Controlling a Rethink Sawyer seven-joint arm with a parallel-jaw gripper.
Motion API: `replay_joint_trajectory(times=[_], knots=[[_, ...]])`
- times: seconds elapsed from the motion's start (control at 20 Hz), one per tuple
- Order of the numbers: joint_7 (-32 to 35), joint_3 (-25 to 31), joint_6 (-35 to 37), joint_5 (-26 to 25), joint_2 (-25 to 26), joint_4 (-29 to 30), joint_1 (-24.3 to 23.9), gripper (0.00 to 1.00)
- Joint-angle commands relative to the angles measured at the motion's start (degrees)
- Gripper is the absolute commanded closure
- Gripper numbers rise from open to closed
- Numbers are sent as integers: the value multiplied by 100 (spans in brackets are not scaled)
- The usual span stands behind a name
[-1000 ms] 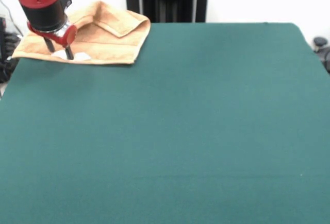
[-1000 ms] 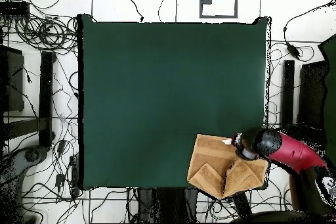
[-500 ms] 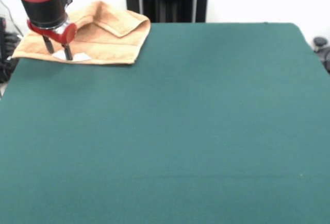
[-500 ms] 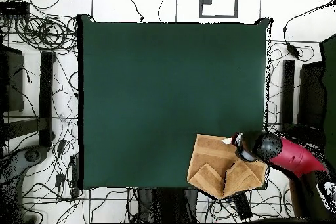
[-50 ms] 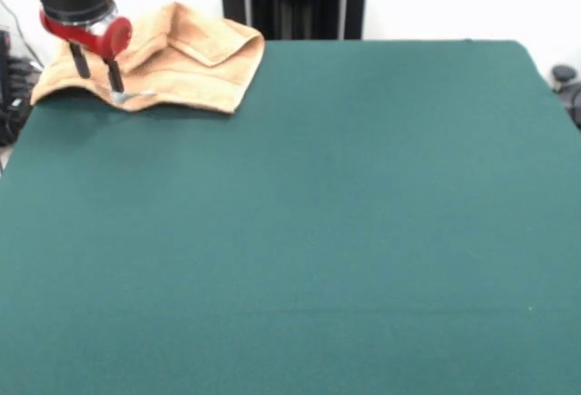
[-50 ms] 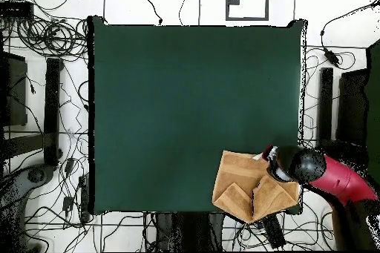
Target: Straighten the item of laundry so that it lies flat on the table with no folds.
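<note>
A: Watching the claw (image 5: 96,74) now. It's got its two tips open at the towel (image 5: 182,64) edge, cloth lifted a bit off the table (image 5: 345,232) there.

B: So it's gripping?

A: Doesn't look clamped on the hem, no. A pale scrap shows at the tips, maybe a tag, can't tell.

B: What could go wrong?

A: Could be a thin pinch, only the edge. If it pulls fast the hem could slip out & flop back folded. Also the towel sits right at the table's corner, partly over the edge w/ the claw side closest to it. Drag the wrong way and the whole thing slides off. And it may have only one layer, so the rest could just bunch up.

B: How's the towel look otherwise?

A: Orange-tan terry, far from flat. In the overhead view towel (image 6: 252,189) shows two flaps turned over on itself, pointed folds near the table (image 6: 185,94) edge; claw (image 6: 272,156) at its corner. Front view has a thick folded lip along the back, woven band visible across the front part. Rest of the table's bare green, plenty of room to spread it.
</note>
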Motion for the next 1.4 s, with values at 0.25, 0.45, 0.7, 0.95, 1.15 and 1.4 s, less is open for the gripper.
replay_joint_trajectory(times=[0.25, 0.45, 0.7, 0.95, 1.15, 1.4], knots=[[205, 856, 35, 436, -221, 515, 196, 0], [258, 828, -387, 320, 124, 414, 198, 0], [332, 806, -765, 212, 446, 303, 220, 0], [207, 810, -1094, 75, 869, 50, 156, 0], [281, 805, -1562, 46, 1245, -109, 143, 0], [409, 727, -2147, 15, 1668, -324, 219, 0]])
